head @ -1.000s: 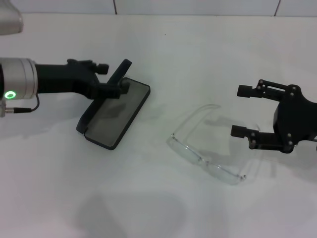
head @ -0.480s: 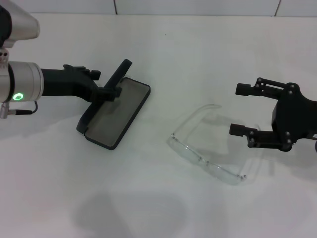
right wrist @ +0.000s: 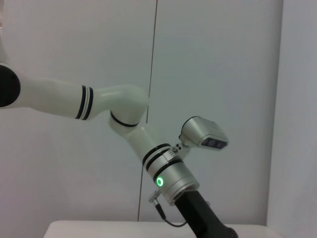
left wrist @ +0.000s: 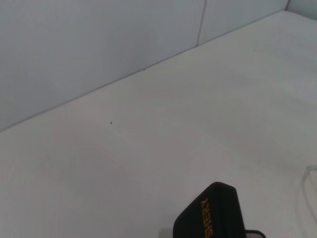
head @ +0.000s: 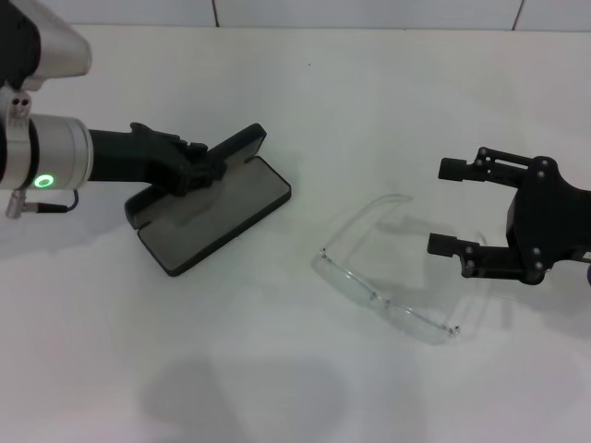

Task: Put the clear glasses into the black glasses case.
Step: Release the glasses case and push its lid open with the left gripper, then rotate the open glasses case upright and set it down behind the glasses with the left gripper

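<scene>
Case (head: pixel 211 213) has swung clockwise, lid pinched by left gripper (head: pixel 205 170); right gripper (head: pixel 450 207) gapes empty at three o'clock of glasses (head: pixel 383 286).

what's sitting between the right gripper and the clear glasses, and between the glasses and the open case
Nothing visible. The right gripper, open, is beside the clear glasses with only bare table between. The stretch from the glasses to the black glasses case is bare too. The left gripper holds the lid up, leaving the lining exposed.

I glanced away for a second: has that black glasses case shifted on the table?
Yes. The black glasses case, held at its lid by the left gripper, has swung round, its near end away from the unmoved clear glasses.
</scene>
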